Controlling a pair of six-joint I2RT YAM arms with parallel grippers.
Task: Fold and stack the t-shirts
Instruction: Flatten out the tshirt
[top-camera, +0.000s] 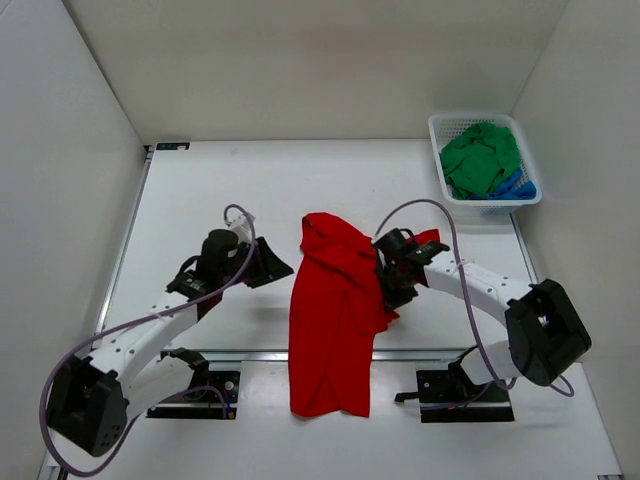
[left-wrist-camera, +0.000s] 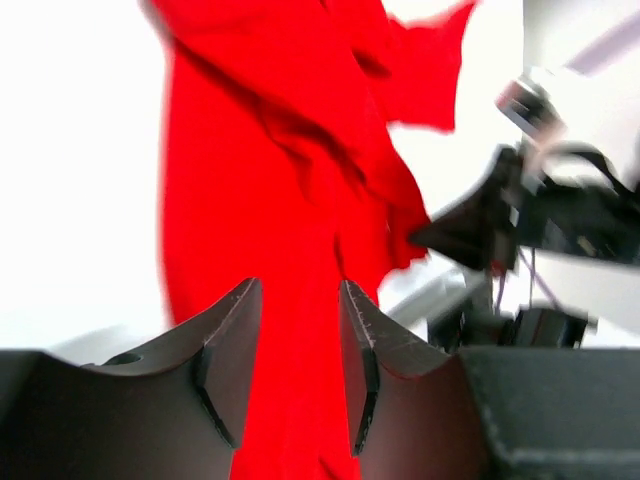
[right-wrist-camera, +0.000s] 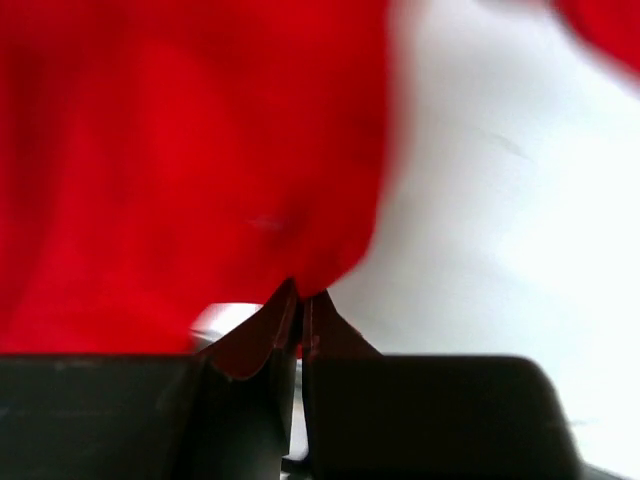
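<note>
Red shirt (top-camera: 330, 330): soft, light, floppy; bunched well left of the basket (top-camera: 470, 118), right edge pinched in the closed right gripper (right-wrist-camera: 300, 300). Left gripper (left-wrist-camera: 300, 290) farther left, jaws narrowly apart, empty. Best taken at corners.

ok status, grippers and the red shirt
Left gripper open, holding nothing. Right gripper shut on red t-shirt, rumpled mid-table. Green t-shirt, blue t-shirt in far-corner basket, out of the way.
</note>
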